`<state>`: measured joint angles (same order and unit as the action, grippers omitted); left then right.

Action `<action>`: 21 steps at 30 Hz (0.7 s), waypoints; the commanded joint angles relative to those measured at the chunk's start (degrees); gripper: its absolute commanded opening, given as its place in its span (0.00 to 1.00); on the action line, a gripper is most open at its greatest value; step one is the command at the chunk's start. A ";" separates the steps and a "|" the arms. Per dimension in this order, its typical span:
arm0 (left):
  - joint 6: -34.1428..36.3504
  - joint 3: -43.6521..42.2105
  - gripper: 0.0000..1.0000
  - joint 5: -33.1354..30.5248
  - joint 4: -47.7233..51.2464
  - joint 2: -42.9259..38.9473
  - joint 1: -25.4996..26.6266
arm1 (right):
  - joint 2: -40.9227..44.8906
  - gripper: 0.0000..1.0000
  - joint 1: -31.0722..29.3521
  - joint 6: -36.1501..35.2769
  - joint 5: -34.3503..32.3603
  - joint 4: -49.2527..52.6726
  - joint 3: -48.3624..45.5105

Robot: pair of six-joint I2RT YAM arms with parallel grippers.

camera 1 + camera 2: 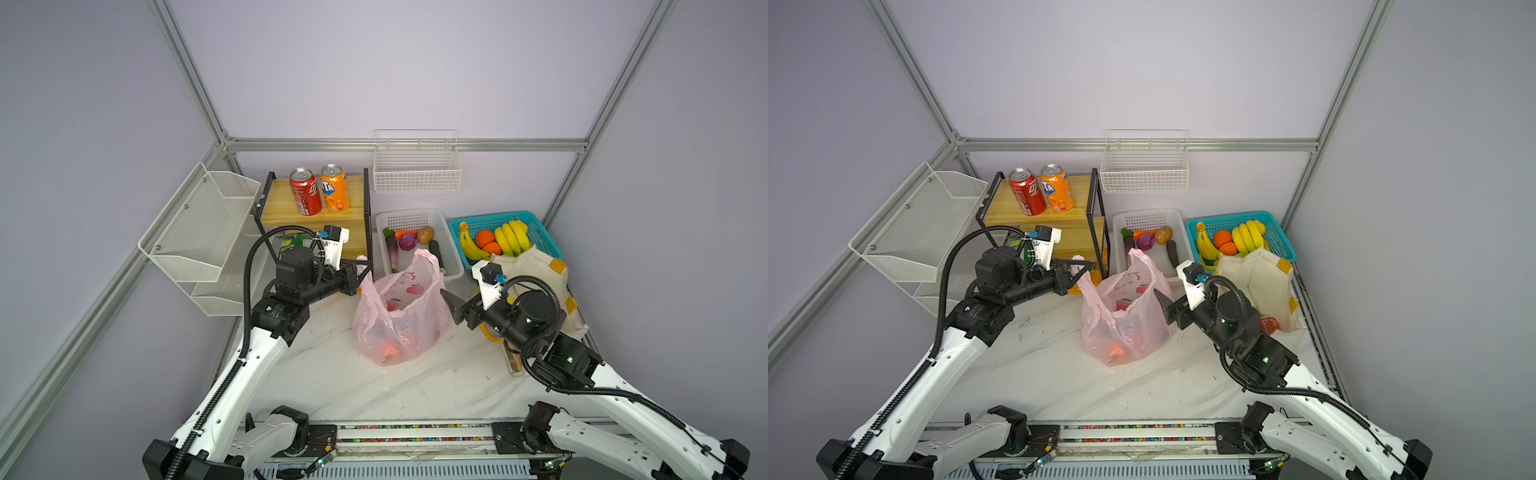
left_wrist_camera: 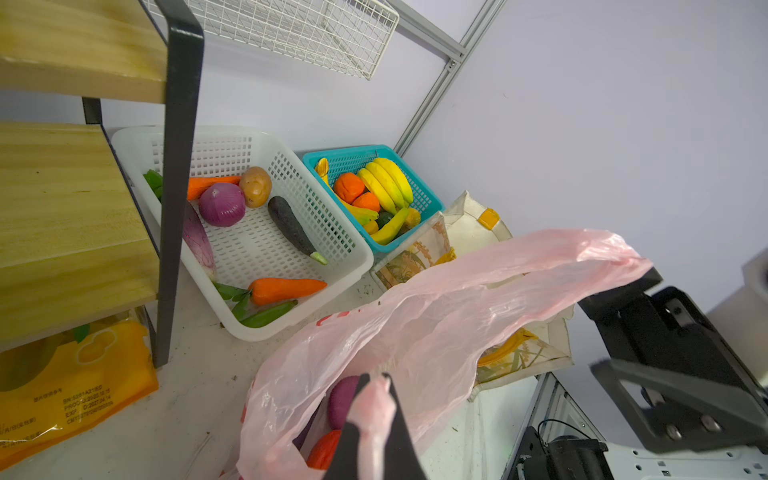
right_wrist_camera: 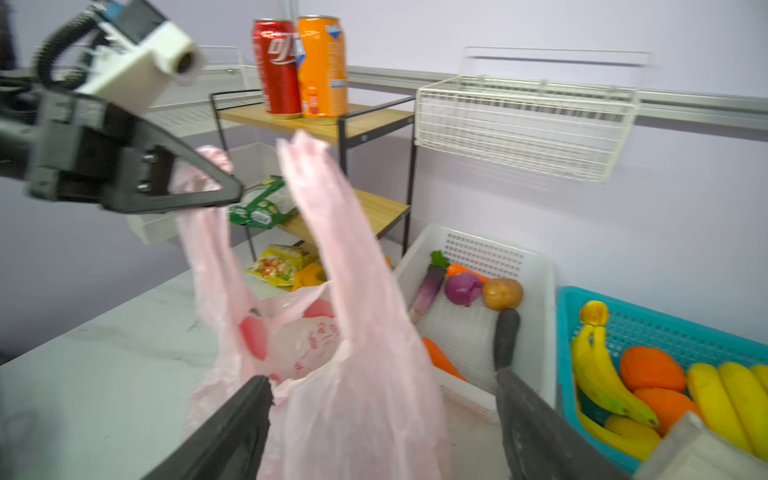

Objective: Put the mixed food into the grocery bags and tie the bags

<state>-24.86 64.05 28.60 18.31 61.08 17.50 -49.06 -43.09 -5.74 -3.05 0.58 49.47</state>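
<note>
left jaws clamp one handle (image 2: 372, 415) of the pink bag (image 1: 399, 324) at 10 o'clock to hold it upright, while right jaws gape at its 3 o'clock, likely for the free handle (image 1: 427, 259).

pink bag (image 1: 401, 316) veils its contents; right arm (image 1: 524, 316) hides much of the cream tote (image 1: 534, 266).
</note>
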 commanded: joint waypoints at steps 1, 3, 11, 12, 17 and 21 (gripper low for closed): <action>1.44 2.66 0.00 -0.91 -0.03 -1.58 -0.46 | -5.05 0.89 2.54 0.75 8.88 -9.61 -1.38; 2.03 2.87 0.00 -1.59 0.89 -1.58 -0.43 | -8.81 0.89 2.68 -0.20 12.00 -14.13 -1.23; 4.69 5.08 0.57 -10.38 4.31 -4.24 -0.46 | -16.81 0.45 5.27 0.20 15.33 -26.91 -2.81; 5.45 5.28 0.66 -12.51 3.75 -5.37 -0.43 | -17.15 0.43 5.30 0.51 15.79 -27.75 -3.21; 7.60 7.80 0.81 -19.38 -0.24 -9.46 0.76 | -18.05 0.34 5.39 2.29 16.58 -30.20 -4.27; 10.93 11.88 0.83 -25.35 -1.43 -8.54 7.76 | -18.34 0.31 5.39 3.25 17.01 -30.81 -4.47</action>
<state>-17.93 68.73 9.37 21.15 52.36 21.39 -67.20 -37.80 -3.55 12.51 -26.15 45.36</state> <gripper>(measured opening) 0.825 0.317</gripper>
